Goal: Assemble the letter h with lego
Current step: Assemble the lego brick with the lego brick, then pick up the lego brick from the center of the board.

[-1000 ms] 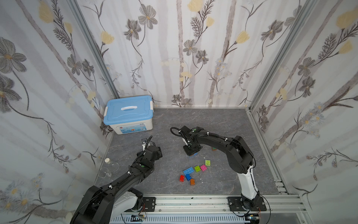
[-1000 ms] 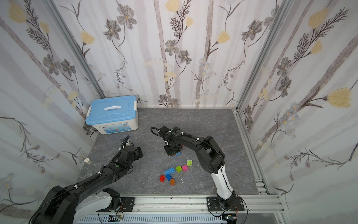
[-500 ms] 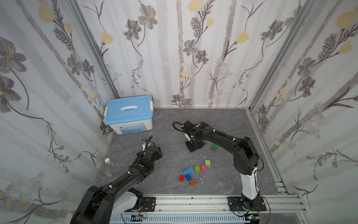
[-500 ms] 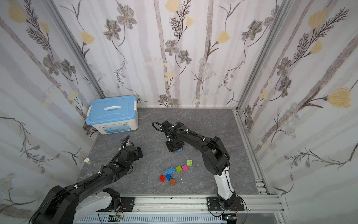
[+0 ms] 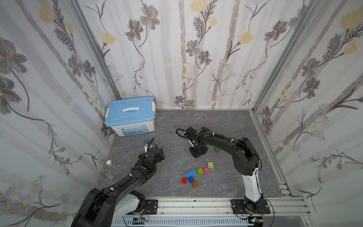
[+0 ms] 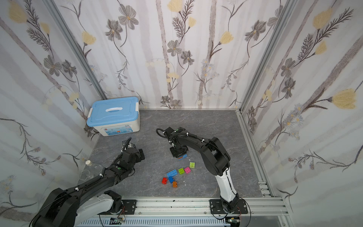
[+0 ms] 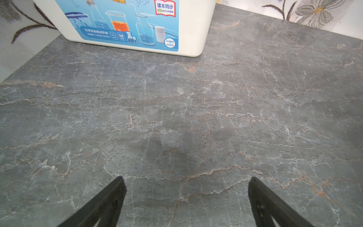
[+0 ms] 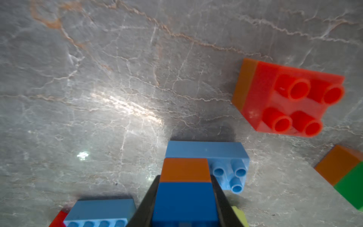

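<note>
And there it was: your right gripper [image 8: 184, 176] clamped tight on a dark-blue brick [image 8: 184, 202], one finger on each flank, an orange brick [image 8: 184, 170] joined to its far face. You held that pair low over the middle of the worktop [image 5: 225, 121], right up against a light-blue brick [image 8: 206, 150] lying there with its studs showing. Touching or just shy? I couldn't tell. Near it a red brick [image 8: 290, 98] sat upright with its studs facing up, and a green brick [image 5: 217, 151] sat just past the gripper toward the right edge.

Closer to the front edge you had the loose lot. A long sky-blue brick [image 5: 191, 173], a lime brick [image 5: 200, 170] and a pink brick [image 5: 206, 169] stood in a row, with a yellow-green brick [image 5: 210, 164] just behind them. A small red brick [image 5: 184, 180], a small blue brick [image 5: 190, 179] and a small orange brick [image 5: 195, 184] lay in front.

Over on the other side, your left gripper [image 7: 186, 178] hung with its jaws spread wide above bare worktop. It sat between the left edge and the middle, facing the storage box [image 5: 130, 116] in the back left corner.
</note>
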`<state>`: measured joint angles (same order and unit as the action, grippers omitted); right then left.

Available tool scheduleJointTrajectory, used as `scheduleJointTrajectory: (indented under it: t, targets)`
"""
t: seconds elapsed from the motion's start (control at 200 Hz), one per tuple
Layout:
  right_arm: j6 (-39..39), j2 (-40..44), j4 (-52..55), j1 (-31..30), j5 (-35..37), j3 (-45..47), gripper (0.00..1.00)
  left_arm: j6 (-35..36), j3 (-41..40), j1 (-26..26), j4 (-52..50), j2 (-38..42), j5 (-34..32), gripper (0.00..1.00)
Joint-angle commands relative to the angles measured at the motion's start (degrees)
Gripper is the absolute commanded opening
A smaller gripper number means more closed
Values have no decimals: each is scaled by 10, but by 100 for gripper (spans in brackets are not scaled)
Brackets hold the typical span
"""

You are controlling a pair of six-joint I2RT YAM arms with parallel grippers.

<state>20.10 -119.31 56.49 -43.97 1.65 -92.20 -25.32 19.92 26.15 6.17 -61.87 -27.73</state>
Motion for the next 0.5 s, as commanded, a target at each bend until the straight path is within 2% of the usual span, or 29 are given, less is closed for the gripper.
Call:
scheduleJointTrajectory:
  t: [0.0,0.155,0.495]
  targets:
    - [12,-11,-16,-1,-1,11,27,-4,5,0,2,-2,-9,100]
    - [13,-5,-15,0,3,15,33,-3,6,-1,1,-3,-10,100]
    - [6,66,9,1,12,16,47,-3,7,0,1,-5,-10,100]
